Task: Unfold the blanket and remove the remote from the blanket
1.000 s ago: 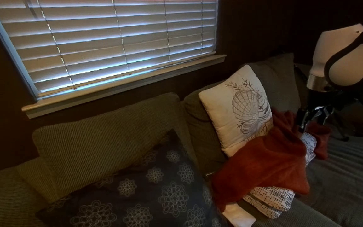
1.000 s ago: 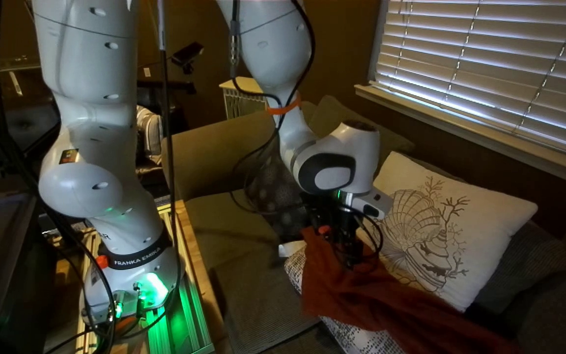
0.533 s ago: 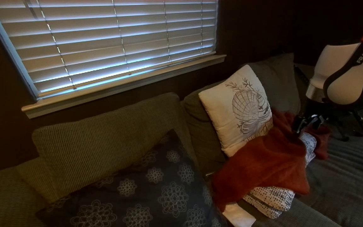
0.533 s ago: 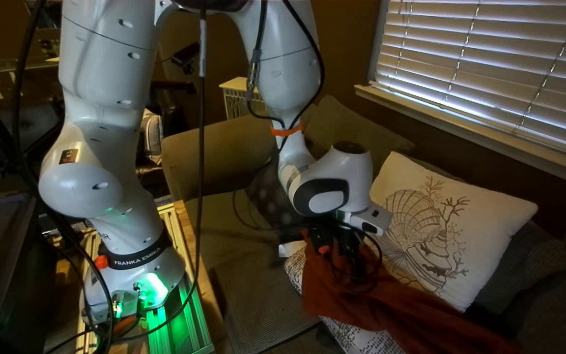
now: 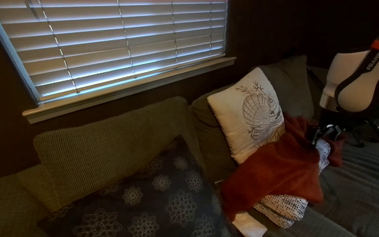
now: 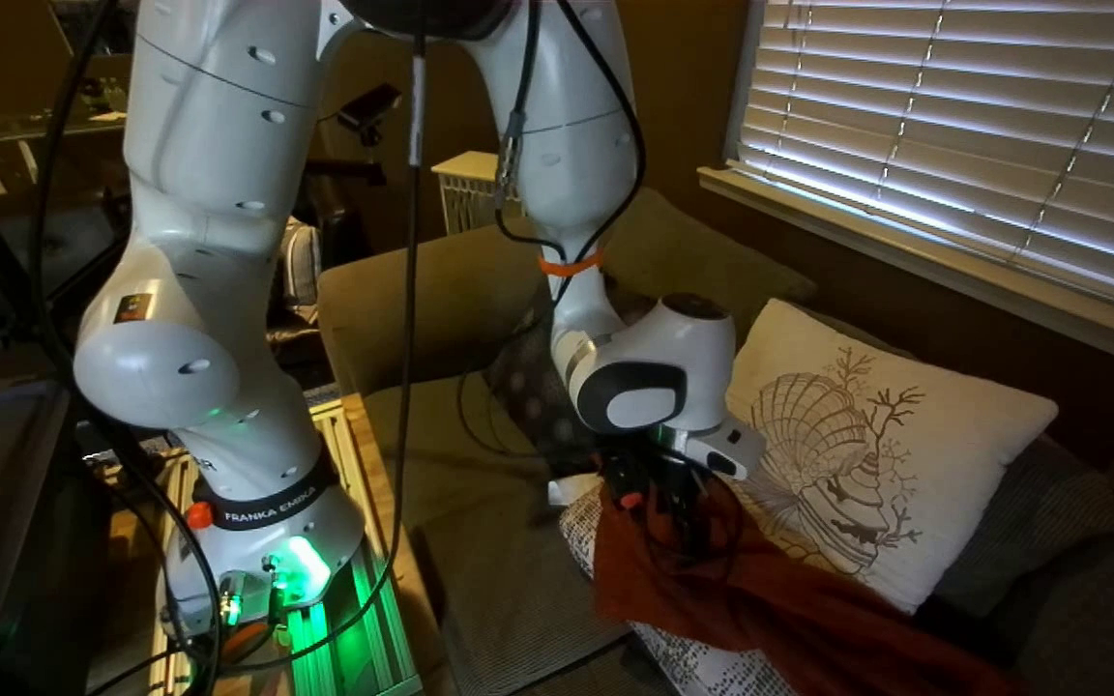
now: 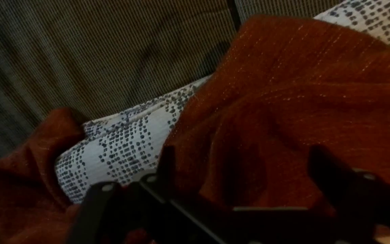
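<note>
Across the ribbed, olive-brown couch (image 5: 110,144), left to right: pale slatted blinds (image 5: 120,46) above. Dark grey cushion (image 5: 156,204), printed with looped flower rings. White cushion (image 5: 248,121), squarish, tilted back against the couch, line-drawn shell and coral print. Flat whitish piece (image 5: 249,225) sticking out at the lower left end of the blanket (image 5: 275,171); can't tell what it is. Blanket: rust-red, soft weave, rumpled, lying in front of the white cushion and over speckled white cloth (image 5: 285,204), which shows as thick rounded layers along the front and as a strip toward the right. Past that strip, bunched red cloth (image 5: 337,151); same piece or not, can't tell. Wrist view: light flecks in the weave, deep creases.

Hand (image 7: 244,152) spread wide, pointing down at the blanket, dark fingers (image 7: 327,167) to either side of a creased stretch of it; contact with the cloth unclear. Arm (image 6: 576,140): in an exterior view, base (image 6: 243,546) at left lit green, black cable (image 6: 408,329) hanging beside it, links arching up and over to the right, orange band (image 6: 571,266) on the forearm, wrist bent down over the blanket.
</note>
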